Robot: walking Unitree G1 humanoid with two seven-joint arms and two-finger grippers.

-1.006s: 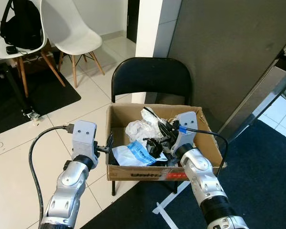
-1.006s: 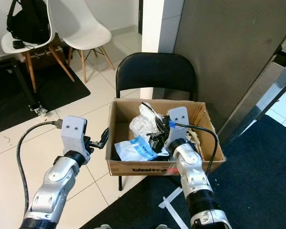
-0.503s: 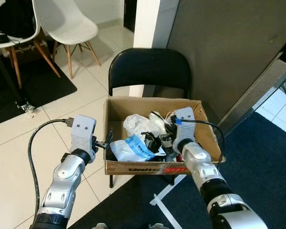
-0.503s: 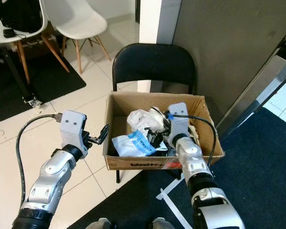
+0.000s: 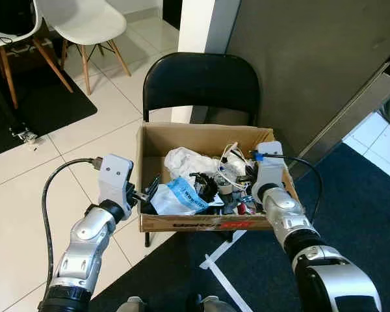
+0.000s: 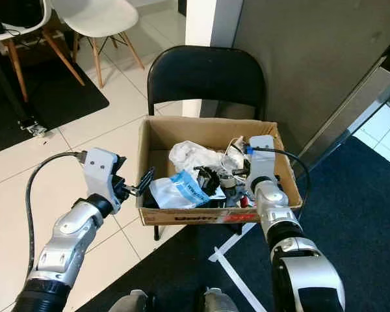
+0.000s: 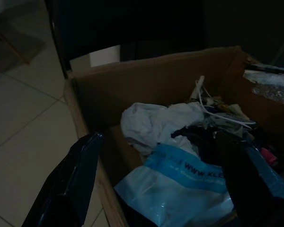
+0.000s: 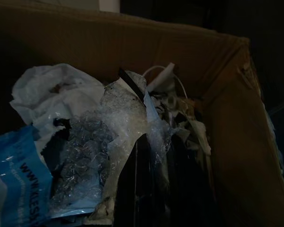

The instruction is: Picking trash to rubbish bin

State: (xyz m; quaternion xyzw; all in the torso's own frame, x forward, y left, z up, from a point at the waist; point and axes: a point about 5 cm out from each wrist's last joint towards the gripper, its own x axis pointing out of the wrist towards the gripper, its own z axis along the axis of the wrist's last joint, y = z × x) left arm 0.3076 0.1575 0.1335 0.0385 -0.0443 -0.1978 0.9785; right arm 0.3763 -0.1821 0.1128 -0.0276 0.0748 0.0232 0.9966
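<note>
A brown cardboard box (image 5: 201,129) serving as the bin sits on a black folding chair (image 5: 198,81). It holds a crumpled white bag (image 5: 185,161), a blue-and-white bag (image 5: 182,198), cables and dark scraps. My left gripper (image 5: 152,189) hovers open at the box's left wall, its fingers (image 7: 66,189) spread over that edge. My right gripper (image 5: 251,169) reaches into the right half of the box. Its fingers (image 8: 137,189) look pressed together on a sheet of bubble wrap (image 8: 123,118) that stands up among the trash.
A grey wall panel (image 5: 312,58) rises behind the chair. A white chair (image 5: 84,16) stands at the far left on pale tiles. Dark carpet (image 5: 351,195) lies to the right, with white tape (image 5: 214,266) on the floor under the box.
The camera has shifted, so the whole scene sits differently. My right gripper has drawn toward the box's right wall. The left gripper stays by the left wall.
</note>
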